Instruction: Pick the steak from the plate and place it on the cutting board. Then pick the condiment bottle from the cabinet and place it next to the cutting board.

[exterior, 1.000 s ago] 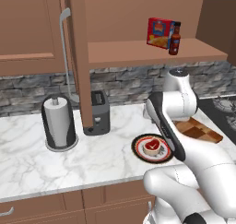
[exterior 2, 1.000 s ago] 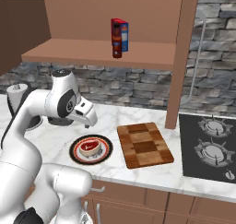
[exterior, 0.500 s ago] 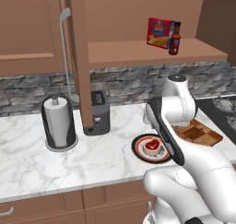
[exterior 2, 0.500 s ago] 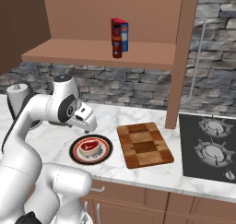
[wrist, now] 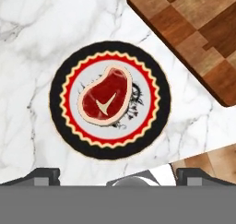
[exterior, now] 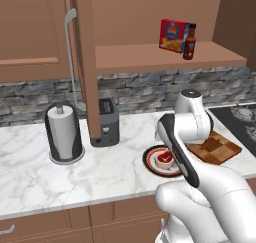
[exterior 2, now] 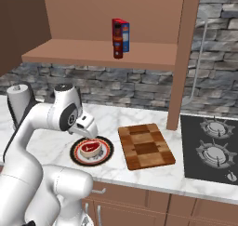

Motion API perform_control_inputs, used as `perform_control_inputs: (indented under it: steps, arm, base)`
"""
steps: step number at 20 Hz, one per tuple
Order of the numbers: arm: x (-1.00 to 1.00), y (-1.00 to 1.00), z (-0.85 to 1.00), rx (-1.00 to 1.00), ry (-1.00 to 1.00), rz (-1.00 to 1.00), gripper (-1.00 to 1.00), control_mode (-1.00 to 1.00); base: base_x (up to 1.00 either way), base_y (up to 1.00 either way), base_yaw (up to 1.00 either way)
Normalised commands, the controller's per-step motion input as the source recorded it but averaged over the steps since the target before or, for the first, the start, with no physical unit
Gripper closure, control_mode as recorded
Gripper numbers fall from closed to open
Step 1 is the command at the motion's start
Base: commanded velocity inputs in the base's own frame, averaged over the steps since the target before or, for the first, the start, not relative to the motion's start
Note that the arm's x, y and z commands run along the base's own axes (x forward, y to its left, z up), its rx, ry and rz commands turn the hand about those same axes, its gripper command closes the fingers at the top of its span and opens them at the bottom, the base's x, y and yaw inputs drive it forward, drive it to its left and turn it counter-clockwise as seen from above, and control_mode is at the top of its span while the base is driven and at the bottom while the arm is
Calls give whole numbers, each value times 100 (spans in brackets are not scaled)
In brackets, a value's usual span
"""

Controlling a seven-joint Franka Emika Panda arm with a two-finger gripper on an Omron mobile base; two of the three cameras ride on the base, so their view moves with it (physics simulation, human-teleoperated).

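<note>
- The tool [wrist: 118, 174] hung above the plate [wrist: 60, 121], its two dark fingertips [wrist: 42, 174] standing wide apart at the bottom of the hand view with nothing between them.
- The steak [wrist: 105, 101] lay on the white centre of the plate, red with a pale fat rim, untouched; in the right base view the steak [exterior 2: 90, 149] sat in the middle of the plate [exterior 2: 77, 156] just below the arm's hand.
- The plate rested on the marble bench [exterior: 40, 179], close beside the cutting board [wrist: 198, 29] but not touching it; a strip of marble showed between them.
- The cutting board [exterior 2: 145, 146] lay flat on the bench between the plate and the stove [exterior 2: 212, 148], with nothing on it.
- In the left base view the arm covered part of the cutting board [exterior: 220, 148], and the plate [exterior: 151, 163] showed just left of the arm's forearm.
- The condiment bottle [exterior: 189, 42] stood upright on the shelf of the cabinet [exterior: 150, 57], just beside a red and yellow box [exterior: 174, 36]; from the right base view the condiment bottle [exterior 2: 118, 43] stood in front of the box [exterior 2: 123, 33].
- A paper towel roll [exterior: 63, 136] in its holder stood on the bench to the left, and a dark toaster [exterior: 107, 122] stood near the cabinet's side panel.
</note>
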Motion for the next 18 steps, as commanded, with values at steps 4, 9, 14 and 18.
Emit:
perform_control_inputs:
  steps: [4,9,14,18]
  arm:
    - [7,0,-23,0,-3,0,-100,-100]
    - [13,0,-26,0,-7,0,-100,-100]
    - [16,0,-22,0,-8,0,-100,-100]
    - [14,0,-22,0,-7,0,-100,-100]
  base:
    - [0,0,0]
    - [0,0,0]
    - [0,0,0]
    - [0,0,0]
